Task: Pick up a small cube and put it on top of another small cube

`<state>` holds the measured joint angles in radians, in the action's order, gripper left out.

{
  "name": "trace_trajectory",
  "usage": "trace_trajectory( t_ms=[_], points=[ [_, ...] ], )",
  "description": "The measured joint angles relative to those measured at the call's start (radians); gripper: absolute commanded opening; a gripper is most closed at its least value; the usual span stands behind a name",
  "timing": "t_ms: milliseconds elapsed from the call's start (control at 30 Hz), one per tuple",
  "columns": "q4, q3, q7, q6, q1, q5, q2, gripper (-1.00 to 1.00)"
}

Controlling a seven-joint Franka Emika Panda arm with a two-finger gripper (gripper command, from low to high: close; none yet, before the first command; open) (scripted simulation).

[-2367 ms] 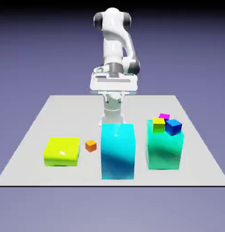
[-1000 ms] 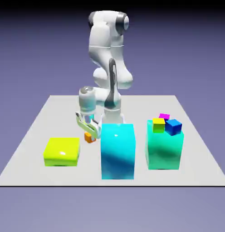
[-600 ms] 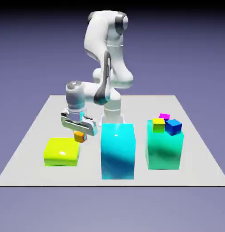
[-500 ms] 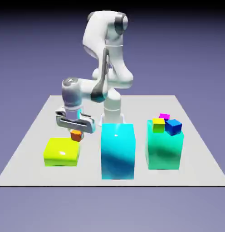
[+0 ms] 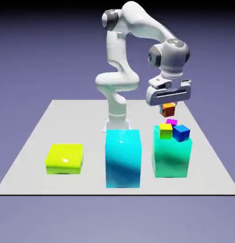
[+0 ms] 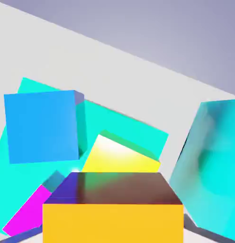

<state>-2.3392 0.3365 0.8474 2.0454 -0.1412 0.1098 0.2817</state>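
With the orange cube [image 5: 167, 110] pinched between the gripper's [image 5: 168, 103] nearly closed fingers above the green block [image 5: 170, 159], the pick-up looks done, leaving only the lowering onto another small cube and the release.

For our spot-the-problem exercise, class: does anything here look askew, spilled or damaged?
Nothing looks spilled or damaged. The small blue cube and small yellow cube sit at differing angles on the green block, slightly untidy, though neither is tipped.
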Motion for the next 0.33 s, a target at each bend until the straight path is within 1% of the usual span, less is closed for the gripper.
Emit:
trace_trajectory(
  t_ms=[100, 133, 200, 333],
  points=[
    [-0.080, 0.012, 0.009, 0.130, -0.001, -0.008, -0.052, -1.00],
    [-0.090, 0.013, 0.010, 0.147, -0.001, -0.009, -0.059, 1.00],
    [-0.090, 0.013, 0.012, 0.147, -0.001, -0.013, -0.059, 1.00],
    [0.016, -0.002, 0.000, -0.027, 0.000, -0.002, 0.011, 1.00]
  ],
)
